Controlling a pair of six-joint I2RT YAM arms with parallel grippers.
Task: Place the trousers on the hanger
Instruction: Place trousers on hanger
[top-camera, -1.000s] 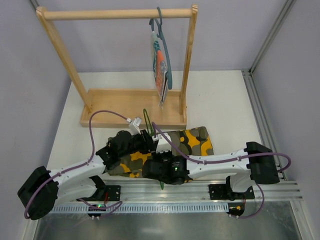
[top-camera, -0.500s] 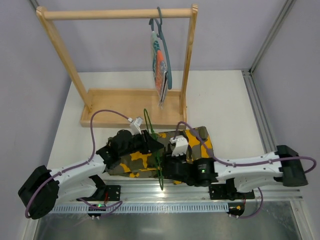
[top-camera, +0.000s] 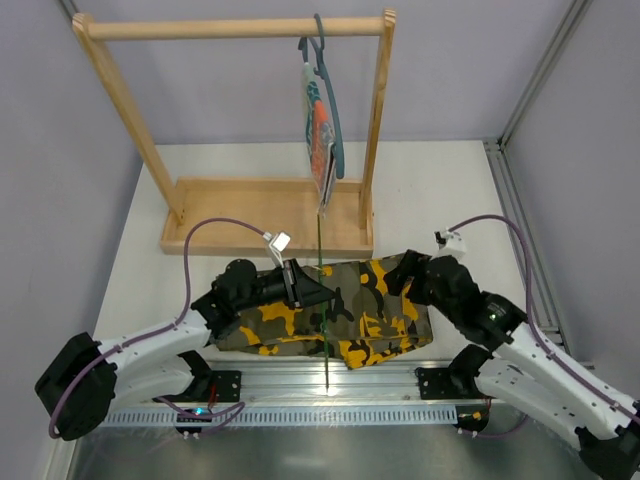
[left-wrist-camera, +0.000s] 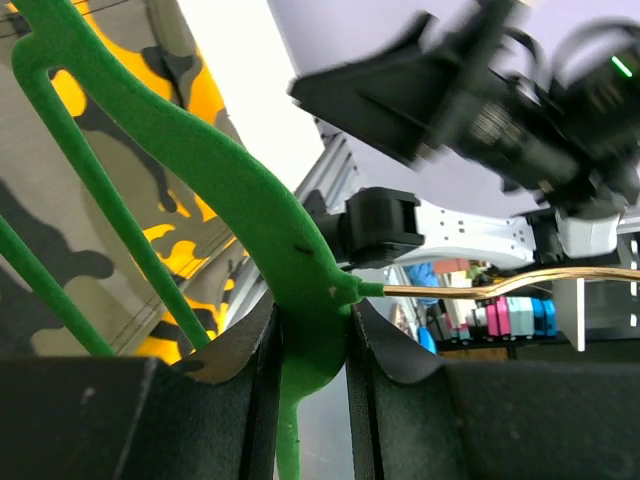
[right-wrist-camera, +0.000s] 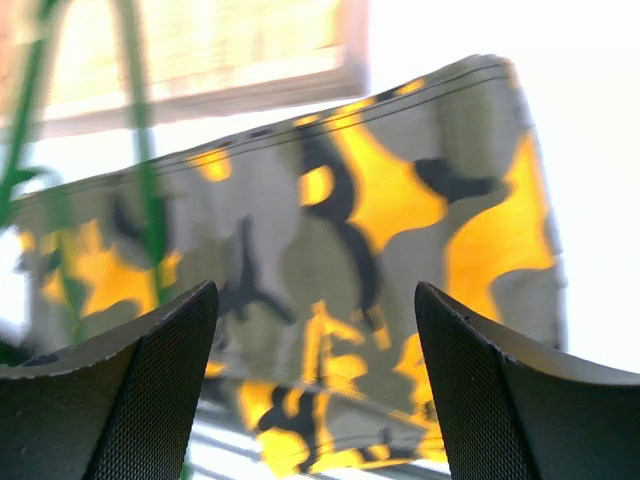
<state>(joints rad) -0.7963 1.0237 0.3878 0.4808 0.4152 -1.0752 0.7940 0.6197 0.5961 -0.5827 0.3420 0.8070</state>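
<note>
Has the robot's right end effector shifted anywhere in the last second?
Yes. The right end effector swung rightward, from below the wooden rack's base to beyond its right end, at the trousers' right edge.

We see a wooden rack (top-camera: 200, 28) standing on the table (top-camera: 450, 190); a grey hanger (top-camera: 335, 120) holding a striped cloth (top-camera: 318, 135) hangs from its bar.

- Beyond the right tool (right-wrist-camera: 312, 300), the hanger (right-wrist-camera: 140, 150) is a green blur.
- The trousers' (right-wrist-camera: 340, 220) near corners are hidden behind its fingers (right-wrist-camera: 130, 400).
- Past the left tool (left-wrist-camera: 314, 325), the right arm (left-wrist-camera: 480, 100) is blurred.
</note>
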